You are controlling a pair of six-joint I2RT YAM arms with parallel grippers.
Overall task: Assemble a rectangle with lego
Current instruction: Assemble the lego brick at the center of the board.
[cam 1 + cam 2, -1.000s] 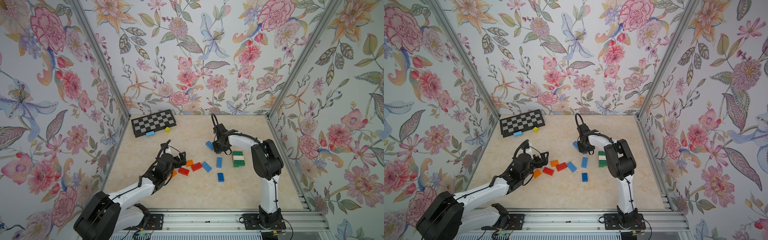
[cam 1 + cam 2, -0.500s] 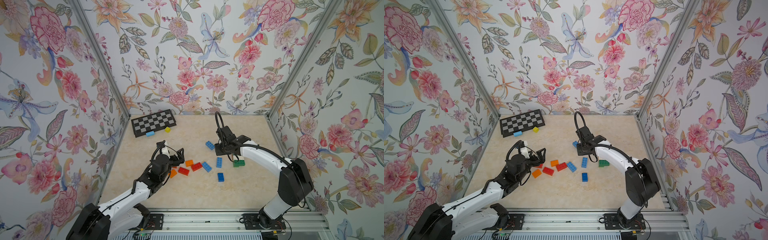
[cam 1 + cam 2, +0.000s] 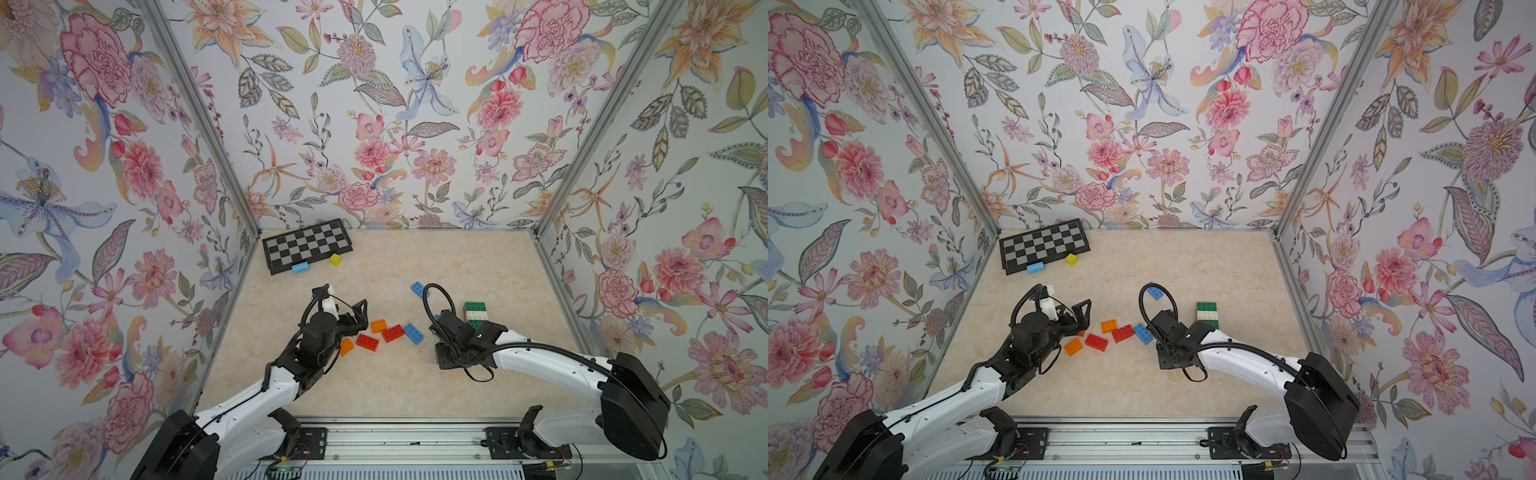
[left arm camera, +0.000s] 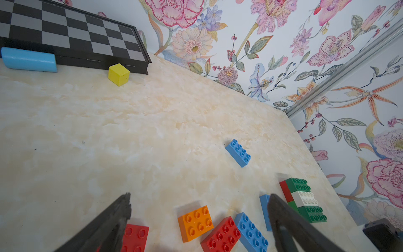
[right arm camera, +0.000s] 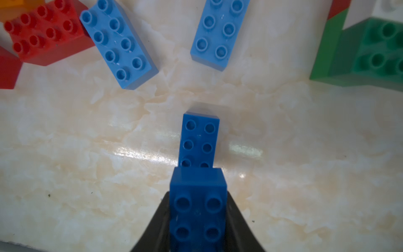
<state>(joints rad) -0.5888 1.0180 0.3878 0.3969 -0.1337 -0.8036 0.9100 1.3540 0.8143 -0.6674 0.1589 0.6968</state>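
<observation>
The lego lies loose mid-table: an orange brick (image 3: 378, 325), a red brick (image 3: 392, 333), a light blue brick (image 3: 413, 333), another red brick (image 3: 367, 342) and an orange one (image 3: 346, 346). A green-white-green stack (image 3: 476, 314) stands to the right, a lone blue brick (image 3: 417, 289) farther back. My left gripper (image 4: 199, 199) hovers open over the orange brick (image 4: 196, 222), holding nothing. My right gripper (image 5: 198, 218) is shut on a dark blue brick (image 5: 198, 209), just above a second dark blue brick (image 5: 199, 139) on the table.
A checkerboard (image 3: 307, 245) lies at the back left, with a light blue cylinder (image 3: 300, 267) and a yellow cube (image 3: 335, 259) in front of it. Flowered walls close in three sides. Bare tabletop stretches at the back right and along the front edge.
My right arm has swung from the back of the brick cluster toward the front, uncovering the green-white stack. My left arm has shifted slightly, its jaws still wide.
</observation>
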